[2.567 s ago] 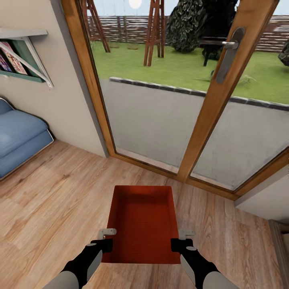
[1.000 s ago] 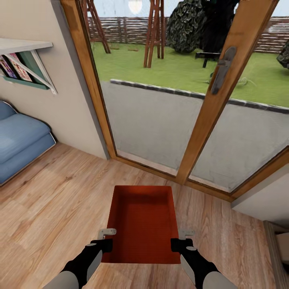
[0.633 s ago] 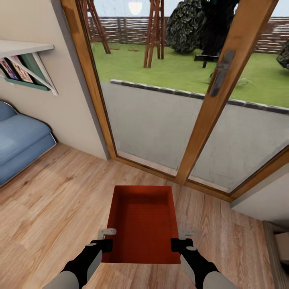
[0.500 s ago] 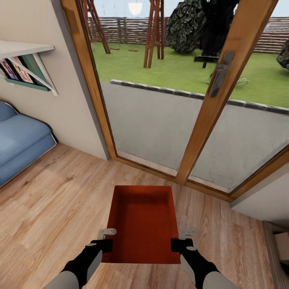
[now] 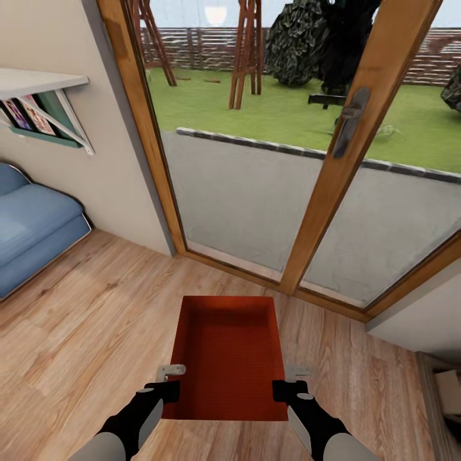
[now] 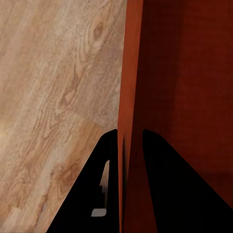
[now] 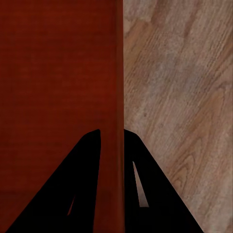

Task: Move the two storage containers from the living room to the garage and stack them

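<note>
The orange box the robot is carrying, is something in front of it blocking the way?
Yes. Just ahead of the storage container, held by the left gripper and right gripper, stand the wood-framed glass doors, which look shut. A blue sofa sits off to the left. The garage isn't visible.

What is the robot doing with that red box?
The robot is holding one storage container out in front of itself with both arms. The left end effector is clamped on one side wall, and the right end effector is clamped on the opposite wall. The box looks empty. The robot is in the living room, over the wood floor, facing the glass doors, with a blue sofa off to its left.
</note>
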